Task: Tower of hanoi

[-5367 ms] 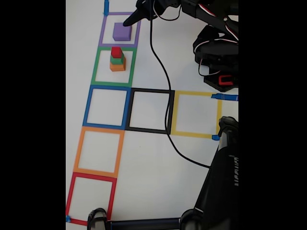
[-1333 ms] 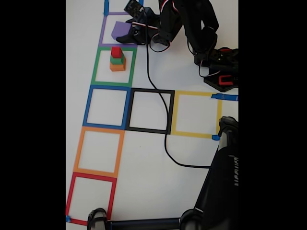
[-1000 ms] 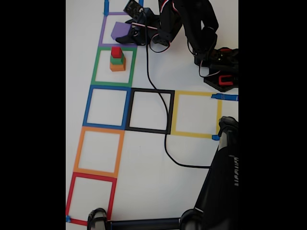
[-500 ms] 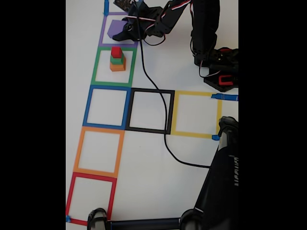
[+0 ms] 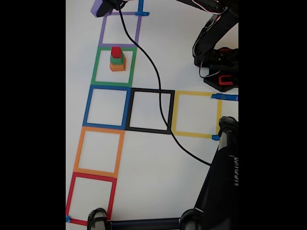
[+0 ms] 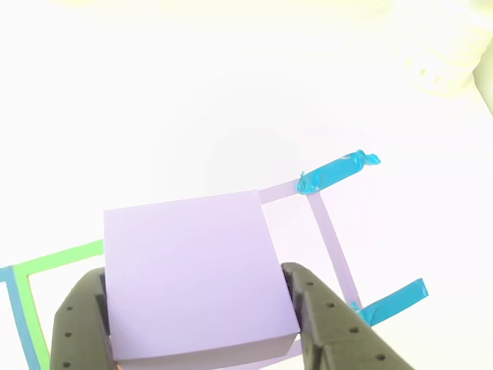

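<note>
In the fixed view, the purple cube (image 5: 97, 7) hangs at the top edge, just beyond the far left corner of the purple tape square (image 5: 101, 33), with my gripper (image 5: 106, 5) shut on it. The other view shows this purple cube (image 6: 189, 270) close up, clamped between my two dark fingers (image 6: 77, 327), and my gripper (image 6: 202, 327) holds it above the white table. The orange cube (image 5: 117, 66), green cube (image 5: 116, 60) and red cube (image 5: 116, 51) stand stacked in that order inside the green tape square (image 5: 95, 67).
Blue (image 5: 87, 106), black (image 5: 170, 112), yellow (image 5: 218, 115), orange (image 5: 78, 151) and red (image 5: 70, 196) tape squares lie on the white table. A black cable (image 5: 153, 76) crosses it. The arm's base (image 5: 218, 67) sits at the right, and a black stand (image 5: 218, 187) at the bottom right.
My gripper came down onto the purple cube in the purple square, shut on it, and has carried it up and to the left, out of the square. The stack has not moved.
</note>
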Tool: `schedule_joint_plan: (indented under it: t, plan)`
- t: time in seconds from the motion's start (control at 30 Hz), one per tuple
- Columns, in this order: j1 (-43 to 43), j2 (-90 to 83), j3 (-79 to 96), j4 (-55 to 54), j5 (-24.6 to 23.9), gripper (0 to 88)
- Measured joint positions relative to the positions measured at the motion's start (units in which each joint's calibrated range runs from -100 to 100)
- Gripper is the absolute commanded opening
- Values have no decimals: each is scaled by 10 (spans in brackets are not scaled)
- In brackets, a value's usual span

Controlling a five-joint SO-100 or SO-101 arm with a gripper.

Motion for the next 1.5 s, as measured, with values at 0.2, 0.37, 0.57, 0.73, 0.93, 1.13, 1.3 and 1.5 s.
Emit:
schedule_joint_plan:
  t: [0.2, 0.37, 0.57, 0.73, 0.93, 1.13, 1.3, 1.5]
  plan:
    - [-47, -11, -176, 172, 0, 117]
    - [-103, -17, -325, 312, 0, 113]
    - [-188, -59, -387, 389, 0, 114]
    - [-253, -98, -379, 412, 0, 111]
    - [-327, -149, -260, 365, 0, 109]
    - [-389, -192, -35, 204, 0, 110]
    - [-433, -194, 144, 48, 0, 112]
    - [-474, -165, 370, -210, -4, 109]
